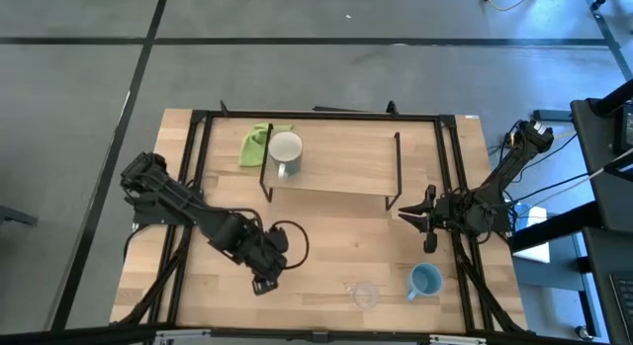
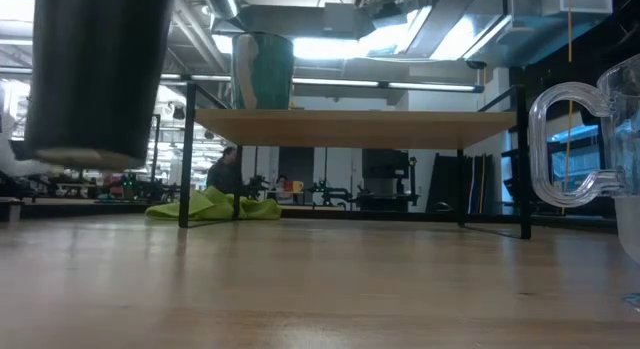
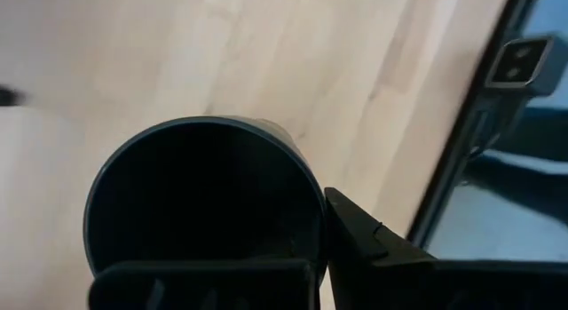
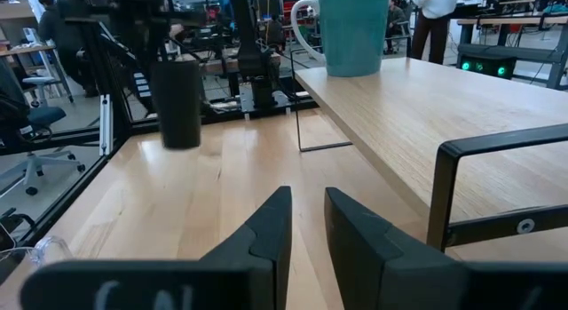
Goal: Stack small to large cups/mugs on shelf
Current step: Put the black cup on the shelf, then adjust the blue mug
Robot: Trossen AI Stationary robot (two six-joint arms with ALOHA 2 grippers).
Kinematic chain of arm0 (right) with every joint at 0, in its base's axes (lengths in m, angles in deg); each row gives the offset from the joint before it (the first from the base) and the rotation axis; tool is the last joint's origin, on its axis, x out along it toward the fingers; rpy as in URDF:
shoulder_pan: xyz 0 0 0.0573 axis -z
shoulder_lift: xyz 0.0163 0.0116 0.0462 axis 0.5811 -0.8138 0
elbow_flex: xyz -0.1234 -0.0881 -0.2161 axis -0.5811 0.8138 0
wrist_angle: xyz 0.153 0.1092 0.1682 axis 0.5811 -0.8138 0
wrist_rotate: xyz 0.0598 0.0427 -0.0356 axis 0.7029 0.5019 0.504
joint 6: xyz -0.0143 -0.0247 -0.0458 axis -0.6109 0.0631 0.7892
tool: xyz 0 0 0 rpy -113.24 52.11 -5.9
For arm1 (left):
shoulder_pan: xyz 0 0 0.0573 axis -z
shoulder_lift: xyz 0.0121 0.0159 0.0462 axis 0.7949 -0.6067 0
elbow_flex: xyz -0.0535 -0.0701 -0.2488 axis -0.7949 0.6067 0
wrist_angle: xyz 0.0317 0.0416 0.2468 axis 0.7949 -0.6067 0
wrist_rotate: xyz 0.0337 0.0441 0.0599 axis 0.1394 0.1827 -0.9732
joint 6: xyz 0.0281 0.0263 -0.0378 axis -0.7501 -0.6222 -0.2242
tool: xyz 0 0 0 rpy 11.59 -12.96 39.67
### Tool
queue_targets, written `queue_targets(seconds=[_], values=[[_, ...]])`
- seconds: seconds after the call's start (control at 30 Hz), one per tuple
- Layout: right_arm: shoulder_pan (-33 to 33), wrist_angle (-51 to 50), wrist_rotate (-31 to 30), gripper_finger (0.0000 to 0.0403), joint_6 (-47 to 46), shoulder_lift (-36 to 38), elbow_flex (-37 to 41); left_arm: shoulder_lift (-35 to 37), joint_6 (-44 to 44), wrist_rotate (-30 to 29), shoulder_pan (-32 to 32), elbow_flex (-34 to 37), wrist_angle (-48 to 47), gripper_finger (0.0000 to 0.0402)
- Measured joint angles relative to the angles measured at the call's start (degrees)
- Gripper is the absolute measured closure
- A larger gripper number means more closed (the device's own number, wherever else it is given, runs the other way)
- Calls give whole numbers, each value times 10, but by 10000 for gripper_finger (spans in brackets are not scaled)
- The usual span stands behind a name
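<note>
High view: left gripper carrying the black cup
Jaws pinching its rim, lifted toward the shelf for stacking; right gripper jaws slightly spread, empty.

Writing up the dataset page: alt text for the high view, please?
Seen from above, the left gripper holds a black cup over the wooden table. A mug stands on the shelf; the right gripper waits beside the shelf.

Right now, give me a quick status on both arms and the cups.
Left gripper shut on black cup, lifted off table. Right gripper empty beside shelf. Teal mug on shelf.
</note>
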Motion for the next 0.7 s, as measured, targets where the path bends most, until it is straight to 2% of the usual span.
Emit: queue_targets(seconds=[0.13, 0.4, 0.57, 0.7], values=[[0, 0, 0, 331, 1, 0, 0, 0, 22, -16, -6, 37, 43, 393], [0, 0, 0, 331, 0, 0, 0, 0, 30, -27, -8, 73, 54, 357], [0, 0, 0, 331, 0, 0, 0, 1, 27, -39, -8, 73, 76, 342], [0, 0, 0, 331, 0, 0, 0, 12, 12, -51, -12, 41, 71, 334]])
